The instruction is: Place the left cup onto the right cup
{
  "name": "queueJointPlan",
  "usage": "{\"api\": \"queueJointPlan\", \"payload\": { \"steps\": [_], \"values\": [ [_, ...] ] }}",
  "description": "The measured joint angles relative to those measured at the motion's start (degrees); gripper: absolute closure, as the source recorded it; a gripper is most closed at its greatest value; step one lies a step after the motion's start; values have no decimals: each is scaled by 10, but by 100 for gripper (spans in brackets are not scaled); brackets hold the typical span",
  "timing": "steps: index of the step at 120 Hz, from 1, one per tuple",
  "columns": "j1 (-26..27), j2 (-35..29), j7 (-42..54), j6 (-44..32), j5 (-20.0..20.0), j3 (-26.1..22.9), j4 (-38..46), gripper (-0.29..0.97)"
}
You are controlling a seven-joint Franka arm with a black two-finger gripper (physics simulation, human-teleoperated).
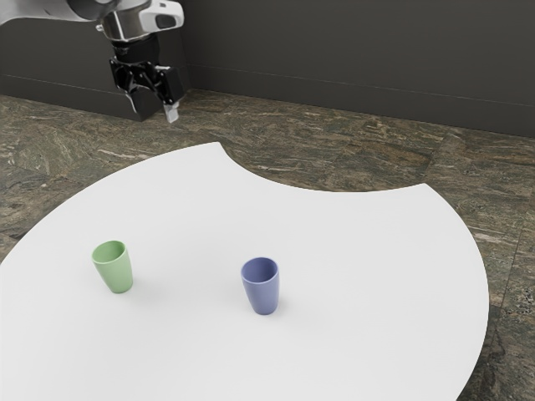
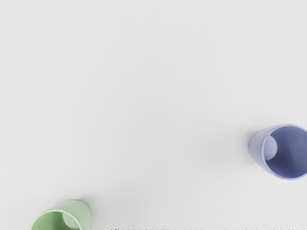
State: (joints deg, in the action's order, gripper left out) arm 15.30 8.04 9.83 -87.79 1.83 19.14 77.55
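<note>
Holds black two-finger end effector [image 1: 152,106] open, empty, twelve o'clock of green tapered plastic cup [image 1: 112,266]; risks toppling it through off-centre grasp.

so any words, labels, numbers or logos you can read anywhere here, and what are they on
None can be read.
green cup: plain, no print or label.
blue cup: plain, no print or label.
white table: bare surface, no markings.
claw and the arm above it: no legible brand or number.
</note>
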Motion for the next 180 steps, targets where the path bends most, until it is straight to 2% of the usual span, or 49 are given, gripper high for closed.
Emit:
{"api": "queueJointPlan", "payload": {
  "steps": [65,100,155,180],
  "values": [
    [3,16,19,-25,0,8,40,2],
    [-10,9,31,-106,0,21,163,2],
    [-62,20,41,-234,20,21,275,2],
    [-62,-30,41,-285,30,21,374,2]
  ]
}}
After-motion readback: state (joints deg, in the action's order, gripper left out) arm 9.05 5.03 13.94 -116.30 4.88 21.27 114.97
